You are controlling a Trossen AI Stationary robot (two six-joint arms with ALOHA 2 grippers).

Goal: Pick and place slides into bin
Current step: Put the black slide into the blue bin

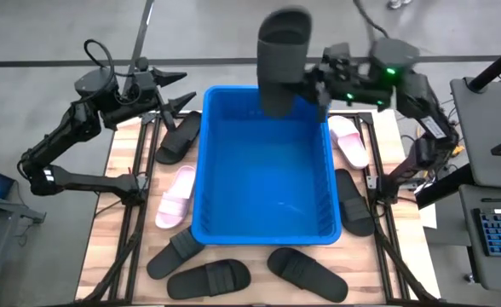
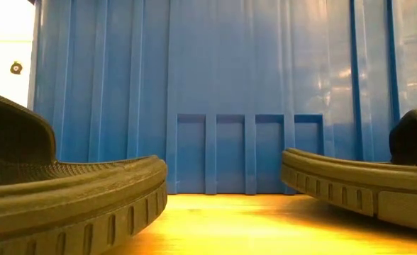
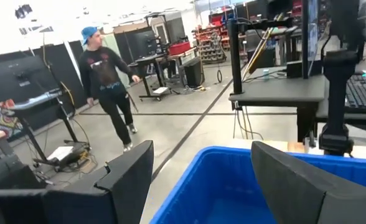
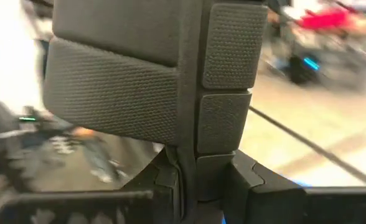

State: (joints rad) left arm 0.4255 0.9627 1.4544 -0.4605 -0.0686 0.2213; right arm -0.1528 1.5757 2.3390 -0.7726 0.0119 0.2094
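My right gripper (image 1: 312, 85) is clamped on a matte black rubber slide (image 1: 281, 61), holding it over the far edge of the big bright blue plastic bin (image 1: 201, 170). Next, I judge, comes the release (left gripper (image 1: 175, 92) waits open).

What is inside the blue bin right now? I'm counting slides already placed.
The blue bin shows only bare floor. The right gripper holds a black slide above its far end, hiding that corner; the rest lie outside on the table.

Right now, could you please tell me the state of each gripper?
Left gripper: open, holding nothing.
Right gripper: shut on a black slide above the bin.
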